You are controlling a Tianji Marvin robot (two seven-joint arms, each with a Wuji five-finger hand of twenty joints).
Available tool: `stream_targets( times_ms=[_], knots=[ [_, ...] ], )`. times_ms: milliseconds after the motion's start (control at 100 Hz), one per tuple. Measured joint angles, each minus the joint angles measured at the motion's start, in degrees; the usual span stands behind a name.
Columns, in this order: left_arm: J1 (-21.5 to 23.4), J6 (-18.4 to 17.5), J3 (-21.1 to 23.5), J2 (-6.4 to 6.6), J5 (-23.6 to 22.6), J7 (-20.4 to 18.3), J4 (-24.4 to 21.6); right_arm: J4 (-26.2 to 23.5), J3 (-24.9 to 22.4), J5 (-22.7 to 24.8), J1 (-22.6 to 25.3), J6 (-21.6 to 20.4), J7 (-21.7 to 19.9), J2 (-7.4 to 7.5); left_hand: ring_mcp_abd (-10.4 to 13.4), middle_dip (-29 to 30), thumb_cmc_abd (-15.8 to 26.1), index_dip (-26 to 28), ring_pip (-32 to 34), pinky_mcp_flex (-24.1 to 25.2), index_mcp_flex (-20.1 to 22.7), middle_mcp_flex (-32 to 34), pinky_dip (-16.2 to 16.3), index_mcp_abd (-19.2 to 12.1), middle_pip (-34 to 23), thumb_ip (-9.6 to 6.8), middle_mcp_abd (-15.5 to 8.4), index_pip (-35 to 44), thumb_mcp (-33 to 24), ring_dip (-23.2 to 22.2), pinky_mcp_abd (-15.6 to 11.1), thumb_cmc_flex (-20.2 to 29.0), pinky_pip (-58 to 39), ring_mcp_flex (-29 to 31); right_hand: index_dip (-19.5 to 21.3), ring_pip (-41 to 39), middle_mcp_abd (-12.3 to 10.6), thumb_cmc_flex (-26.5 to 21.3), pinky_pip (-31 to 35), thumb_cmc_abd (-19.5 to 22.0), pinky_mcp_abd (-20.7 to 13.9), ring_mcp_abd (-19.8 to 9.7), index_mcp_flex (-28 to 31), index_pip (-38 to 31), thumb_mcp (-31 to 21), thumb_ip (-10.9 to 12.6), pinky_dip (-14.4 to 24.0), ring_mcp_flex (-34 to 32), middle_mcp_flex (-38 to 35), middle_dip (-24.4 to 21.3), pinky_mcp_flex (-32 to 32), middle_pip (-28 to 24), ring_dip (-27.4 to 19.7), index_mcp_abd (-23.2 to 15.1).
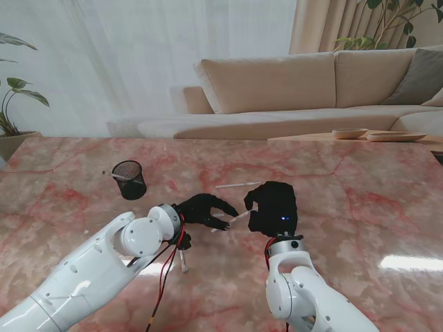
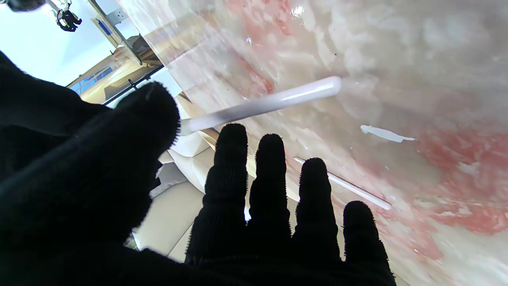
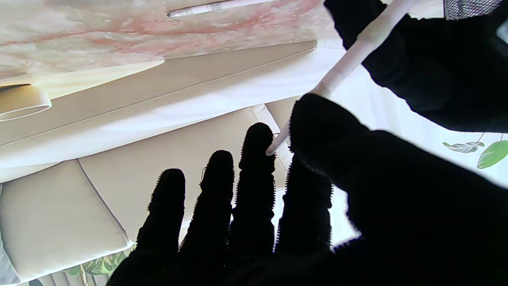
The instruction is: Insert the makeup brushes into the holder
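Note:
A white makeup brush [image 1: 235, 218] hangs over the table between my two black-gloved hands. My right hand [image 1: 273, 206] pinches one end of the brush [image 3: 349, 63] between thumb [image 3: 317, 119] and index finger. My left hand [image 1: 201, 209] reaches in from the left with straight, spread fingers [image 2: 270, 167]. Its thumb [image 2: 135, 127] lies over the brush [image 2: 262, 105], whose other end pokes out free. The black mesh holder [image 1: 129, 180] stands farther off to the left with one white brush in it. A second brush [image 1: 237, 185] [image 2: 341, 184] [image 3: 214, 7] lies flat beyond the hands.
A short white stick [image 1: 183, 260] lies by my left wrist, next to its red and black cables [image 1: 166, 273]. The pink marble table [image 1: 360, 207] ends at a beige sofa [image 1: 277, 90]. Dishes on a low side table [image 1: 377, 135] sit at the far right.

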State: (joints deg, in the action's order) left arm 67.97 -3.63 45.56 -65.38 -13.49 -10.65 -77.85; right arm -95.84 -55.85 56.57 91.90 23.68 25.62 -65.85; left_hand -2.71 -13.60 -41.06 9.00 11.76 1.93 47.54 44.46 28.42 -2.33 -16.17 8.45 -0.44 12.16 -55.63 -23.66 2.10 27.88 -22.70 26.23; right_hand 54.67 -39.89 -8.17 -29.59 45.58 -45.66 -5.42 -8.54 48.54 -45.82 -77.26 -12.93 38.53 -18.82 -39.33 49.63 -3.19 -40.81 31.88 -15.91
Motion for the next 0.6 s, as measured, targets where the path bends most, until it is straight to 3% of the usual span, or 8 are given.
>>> stream_targets(
  times_ms=[220, 290, 350, 390, 460, 600],
  knots=[
    [-0.2, -0.8, -0.3, -0.45, 0.0, 1.6, 0.8, -0.6, 0.2, 0.2, 0.0, -0.3, -0.3, 0.04, 0.0, -0.7, -1.2, 2.7, 3.0, 0.0, 7.3, 9.5, 0.0, -4.3, -2.4, 0.0, -2.0, 7.7, -1.8, -2.2, 0.3, 0.3, -8.6, 7.0, 0.0, 0.0, 0.0, 0.0, 0.0, 0.0, 0.0, 0.0, 0.0, 0.0, 0.0, 0.0, 0.0, 0.0, 0.0, 0.5, 0.0, 0.4, 0.0, 0.0],
    [-0.2, -1.1, -0.4, -0.63, 0.0, 2.2, 1.1, -0.8, 0.2, 0.3, 0.0, -0.3, -0.5, 0.07, 0.0, -0.8, -2.5, 2.2, 3.7, 0.0, 9.2, 11.4, 0.0, -5.2, -2.8, 3.49, -2.0, 9.1, -1.6, -2.6, 0.3, 1.3, -10.9, 8.3, 0.0, 0.0, 0.0, 0.0, 0.0, 0.0, 0.0, 0.0, 0.0, 0.0, 0.0, 0.0, 0.0, 0.0, 0.0, 0.5, 0.0, 0.5, 0.0, 0.0],
    [-0.3, -1.3, -0.5, -0.75, -0.1, 2.5, 1.3, -0.8, 0.3, 0.5, 0.0, -0.4, -0.6, 0.1, -0.1, -0.9, -2.9, 1.8, 4.3, 0.0, 10.0, 12.2, -0.1, -5.6, -3.3, 4.88, -2.1, 9.5, -1.6, -2.9, 0.3, 1.3, -12.1, 9.3, 0.0, 0.0, 0.0, 0.0, 0.0, 0.0, 0.0, 0.0, 0.1, 0.0, 0.0, 0.0, 0.0, 0.0, 0.0, 0.5, 0.0, 0.6, 0.0, 0.0],
    [-0.3, -1.4, -0.5, -0.77, -0.2, 2.6, 1.4, -0.8, 0.4, 0.6, 0.0, -0.4, -0.6, 0.12, -0.1, -1.0, -3.1, 1.5, 4.3, 0.0, 10.0, 12.7, -0.1, -6.2, -3.5, 4.96, -2.1, 10.1, -1.6, -3.2, 0.7, 1.6, -12.4, 9.3, 0.0, 0.0, 0.0, 0.0, 0.0, 0.0, 0.0, 0.0, 0.1, 0.0, 0.0, 0.0, 0.0, 0.0, 0.0, 0.5, 0.0, 0.6, 0.0, 0.0],
    [-0.3, -1.6, -0.6, -0.77, -0.4, 2.6, 1.5, -0.9, 0.5, 0.6, 0.0, -0.4, -0.7, 0.13, -0.2, -1.3, -3.5, 1.2, 5.0, 0.0, 10.0, 13.8, -0.1, -7.1, -3.6, 6.52, -2.2, 11.9, -1.5, -3.7, 0.8, 2.7, -13.1, 9.3, 0.0, 0.0, 0.0, 0.0, 0.0, 0.0, 0.0, 0.0, 0.1, 0.0, 0.0, 0.0, 0.0, 0.0, 0.0, 0.5, 0.0, 0.6, 0.0, 0.0],
    [-0.3, -1.9, -0.6, -0.8, -0.8, 2.8, 1.6, -1.0, 0.7, 0.5, -0.1, -0.4, -0.8, 0.15, -1.5, -1.6, -4.1, -1.7, 6.4, 0.0, 10.0, 15.0, -0.7, -8.2, -5.0, 6.6, -2.7, 18.8, 2.3, -4.5, 1.3, 5.2, -13.6, 10.5, 0.0, 0.0, 0.0, 0.0, 0.0, 0.0, 0.0, 0.0, 0.1, 0.0, 0.0, 0.0, 0.0, 0.0, 0.0, 0.6, 0.0, 0.6, 0.0, 0.0]
  ],
)
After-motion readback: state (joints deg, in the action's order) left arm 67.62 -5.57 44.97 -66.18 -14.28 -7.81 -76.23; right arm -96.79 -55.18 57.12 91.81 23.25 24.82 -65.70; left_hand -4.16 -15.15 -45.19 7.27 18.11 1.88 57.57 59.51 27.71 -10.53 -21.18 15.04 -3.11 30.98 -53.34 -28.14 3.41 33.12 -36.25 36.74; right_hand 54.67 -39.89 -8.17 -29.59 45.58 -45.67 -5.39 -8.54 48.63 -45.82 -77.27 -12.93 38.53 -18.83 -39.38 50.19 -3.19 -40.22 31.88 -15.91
